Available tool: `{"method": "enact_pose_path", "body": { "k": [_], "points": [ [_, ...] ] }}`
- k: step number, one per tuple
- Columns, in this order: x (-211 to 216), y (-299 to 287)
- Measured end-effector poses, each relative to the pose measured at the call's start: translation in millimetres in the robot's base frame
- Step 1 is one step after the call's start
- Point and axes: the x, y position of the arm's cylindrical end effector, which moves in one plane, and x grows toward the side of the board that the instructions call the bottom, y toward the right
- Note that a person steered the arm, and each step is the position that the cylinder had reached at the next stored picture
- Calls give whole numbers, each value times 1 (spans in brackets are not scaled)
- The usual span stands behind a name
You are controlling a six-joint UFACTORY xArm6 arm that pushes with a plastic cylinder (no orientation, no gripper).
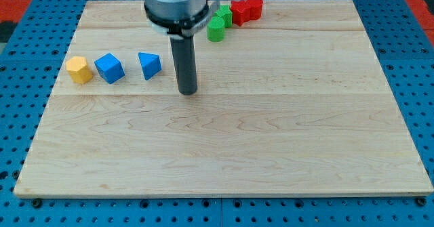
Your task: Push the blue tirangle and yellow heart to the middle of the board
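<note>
Wooden board (224, 159): near half bare. My tip (188, 91) on board, just right of blue triangle (149, 65), apart from it; plain rod, no fingers to spread or press. Left of triangle: blue cube (109, 68), then yellow block (79, 70), heart shape unclear. Far edge: green blocks (219, 22), red blocks (245, 9) touching.

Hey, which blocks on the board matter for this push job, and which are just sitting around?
For the job: blue triangle; yellow heart; my tip, just to the triangle's right, apart from it.

Lying about: blue cube; green blocks; red blocks.
</note>
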Motion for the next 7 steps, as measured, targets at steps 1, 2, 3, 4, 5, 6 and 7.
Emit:
{"method": "enact_pose_path", "body": {
  "k": [1,2,3,4,5,6,7],
  "points": [
    [3,-16],
    [5,35],
    [-10,71],
    [-57,58],
    [-65,8],
    [-113,1],
    [-166,6]
  ]
}}
